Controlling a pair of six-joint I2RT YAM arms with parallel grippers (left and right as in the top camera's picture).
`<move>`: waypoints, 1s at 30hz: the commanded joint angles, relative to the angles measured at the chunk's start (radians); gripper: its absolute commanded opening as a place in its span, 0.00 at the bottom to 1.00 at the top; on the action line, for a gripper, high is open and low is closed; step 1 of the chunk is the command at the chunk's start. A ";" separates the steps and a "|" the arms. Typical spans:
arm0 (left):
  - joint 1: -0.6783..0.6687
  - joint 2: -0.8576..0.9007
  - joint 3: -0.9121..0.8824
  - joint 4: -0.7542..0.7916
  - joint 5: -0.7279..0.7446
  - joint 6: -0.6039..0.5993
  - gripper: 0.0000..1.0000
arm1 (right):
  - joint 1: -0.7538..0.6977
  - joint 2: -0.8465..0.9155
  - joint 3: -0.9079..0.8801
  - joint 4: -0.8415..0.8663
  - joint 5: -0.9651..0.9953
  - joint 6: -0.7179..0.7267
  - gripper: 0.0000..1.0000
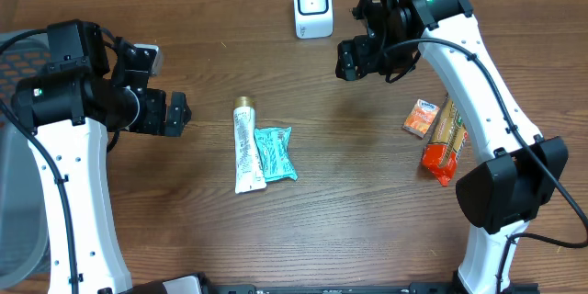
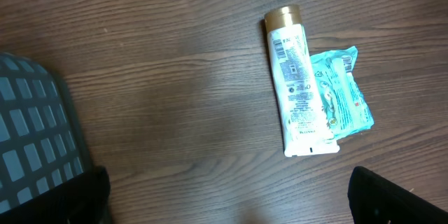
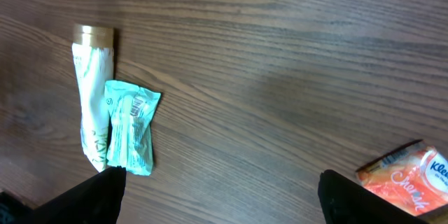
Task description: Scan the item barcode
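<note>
L gripper [image 1: 180, 114] hangs over the left part of the wooden table [image 1: 349, 202], jaws wide apart and holding nothing; in the left wrist view its two dark fingertips [image 2: 392, 196] sit at the bottom corners w/ only bare wood between them. R gripper [image 1: 349, 62] is up near the far edge, just right of the white scanner [image 1: 312, 5], jaws also spread, nothing in them; bare wood between its fingers in the right wrist view. The scanner stands upright at the back, approx. centre. No item is at the scanner: a white tube [image 1: 246, 147] w/ a gold cap lies flat mid-table, cap pointing toward the far edge, printed side up. A teal packet [image 1: 276, 153] lies flat right beside it on the right, touching or slightly overlapping the tube's lower half (a barcode-like patch shows on the packet in the right wrist view, too small to be sure). Both are well apart from either gripper. Over on the right, by the right arm's base, an orange tissue pack [image 1: 421, 118] lies flat just beside an orange-red snack bag [image 1: 446, 142]. A grey basket [image 1: 14, 184] sits at the left edge, partly out of frame.
</note>
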 commanded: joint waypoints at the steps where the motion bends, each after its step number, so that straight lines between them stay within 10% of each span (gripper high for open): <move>1: -0.001 -0.009 0.008 0.001 0.012 0.000 1.00 | -0.003 0.002 -0.001 0.027 0.013 -0.001 0.90; 30: -0.001 -0.009 0.008 0.001 0.012 0.000 1.00 | -0.001 0.006 -0.001 0.037 0.033 0.011 0.90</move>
